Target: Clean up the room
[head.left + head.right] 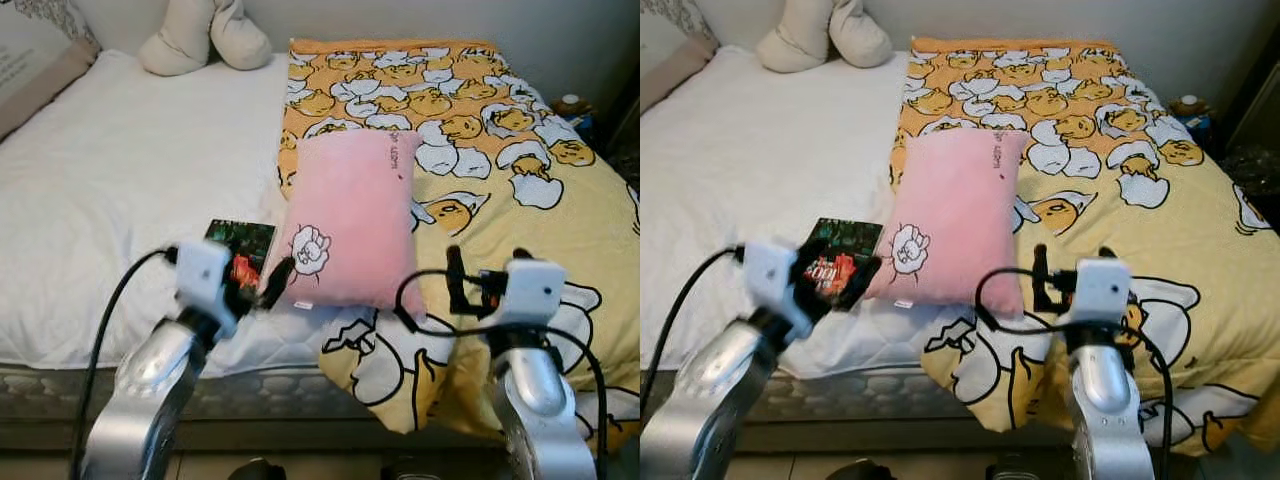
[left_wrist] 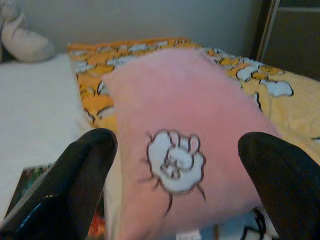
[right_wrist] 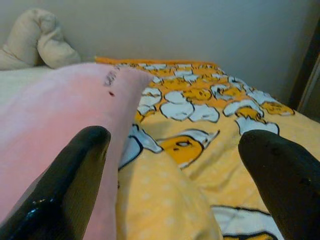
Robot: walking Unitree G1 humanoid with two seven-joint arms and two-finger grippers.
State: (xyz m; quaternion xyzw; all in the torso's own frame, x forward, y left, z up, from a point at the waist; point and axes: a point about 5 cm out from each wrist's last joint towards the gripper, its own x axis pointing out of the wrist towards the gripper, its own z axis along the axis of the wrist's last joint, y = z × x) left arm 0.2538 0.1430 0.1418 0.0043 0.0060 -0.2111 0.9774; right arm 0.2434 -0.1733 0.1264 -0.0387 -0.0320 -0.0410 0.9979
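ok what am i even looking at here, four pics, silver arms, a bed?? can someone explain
It is a humanoid robot tidying a bedroom. The two upper pictures come from a stereo camera on its head, looking down at its own silver arms. The two lower ones come from cameras on its wrists, looking out between two black fingers. On the bed lie a pink pillow, a yellow cartoon blanket and a dark booklet. The left claw is open at the pillow's near corner. The right claw is open over the blanket. Nothing is held.
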